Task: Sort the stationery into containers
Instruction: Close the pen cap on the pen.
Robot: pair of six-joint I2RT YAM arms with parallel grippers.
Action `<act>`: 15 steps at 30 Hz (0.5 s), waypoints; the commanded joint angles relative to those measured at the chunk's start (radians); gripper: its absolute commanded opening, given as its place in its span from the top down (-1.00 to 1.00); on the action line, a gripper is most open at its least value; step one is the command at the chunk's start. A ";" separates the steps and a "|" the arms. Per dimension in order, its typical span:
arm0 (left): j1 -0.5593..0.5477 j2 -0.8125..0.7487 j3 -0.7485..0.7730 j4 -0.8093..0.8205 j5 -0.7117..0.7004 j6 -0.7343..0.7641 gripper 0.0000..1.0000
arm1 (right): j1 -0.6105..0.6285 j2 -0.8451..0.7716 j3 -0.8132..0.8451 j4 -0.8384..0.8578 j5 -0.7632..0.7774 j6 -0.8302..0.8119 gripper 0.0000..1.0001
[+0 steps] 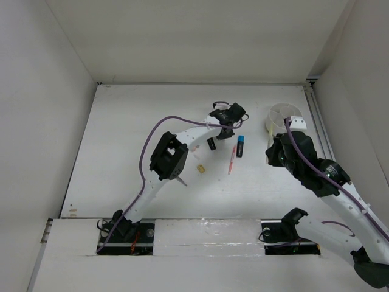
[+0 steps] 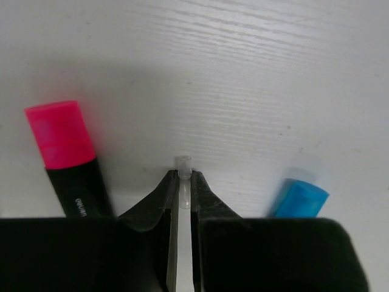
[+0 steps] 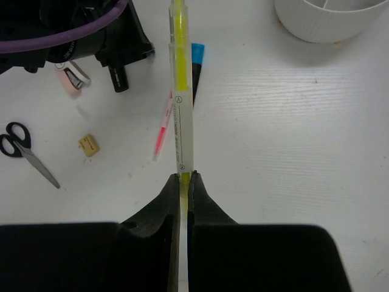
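My left gripper (image 2: 184,180) is closed, pinching a small clear stub (image 2: 183,163) that pokes out past the fingertips. I can't tell what it belongs to. In that wrist view the pink-capped marker (image 2: 61,134) lies just to one side and the blue-capped marker (image 2: 299,199) to the other, both flat on the counter (image 1: 134,121). From overhead the stub doesn't show. I only see the arm stretched out over the middle of the counter with the markers close by its end.

My right gripper (image 3: 184,177) is clamped on the yellow pen (image 3: 181,91), which sticks straight out ahead of the fingers, above the counter. From overhead the right wrist leaves part of the pen in sight. That view also shows the wrist just beside the white round container (image 1: 282,115), on its near side, and the dividers inside it. The right wrist camera catches only the container's ribbed wall, ahead and to the right of the pen.

The right wrist view is also the only one that lays out the loose stationery clearly. The thin pink pen (image 3: 162,126) is just left of the yellow one. Farther left are the tan piece (image 3: 89,145) and the black-handled scissors (image 3: 21,149), and the pinkish eraser (image 3: 70,82) sits by the left arm's end.
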 commanded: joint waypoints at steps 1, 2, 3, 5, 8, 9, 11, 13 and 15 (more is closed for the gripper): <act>-0.003 0.010 -0.091 0.059 0.115 0.040 1.00 | 0.000 -0.012 -0.018 0.084 -0.054 -0.016 1.00; -0.003 -0.019 -0.110 0.089 0.126 0.067 1.00 | -0.009 -0.021 -0.037 0.101 -0.073 -0.025 1.00; -0.003 -0.084 -0.143 0.124 0.135 0.089 1.00 | -0.009 -0.021 -0.048 0.138 -0.095 -0.025 1.00; 0.008 -0.152 -0.154 0.192 0.145 0.118 1.00 | -0.036 -0.021 -0.085 0.175 -0.170 -0.025 1.00; 0.038 -0.298 -0.190 0.253 0.157 0.178 1.00 | -0.084 -0.021 -0.137 0.251 -0.293 -0.034 1.00; 0.049 -0.339 -0.206 0.276 0.166 0.197 1.00 | -0.098 -0.035 -0.154 0.279 -0.335 -0.034 1.00; 0.095 -0.474 -0.291 0.368 0.221 0.234 1.00 | -0.133 -0.046 -0.194 0.387 -0.467 -0.044 1.00; 0.156 -0.610 -0.407 0.448 0.339 0.245 1.00 | -0.142 -0.028 -0.258 0.533 -0.581 -0.044 1.00; 0.190 -0.697 -0.490 0.569 0.413 0.274 1.00 | -0.155 0.003 -0.300 0.634 -0.736 -0.030 1.00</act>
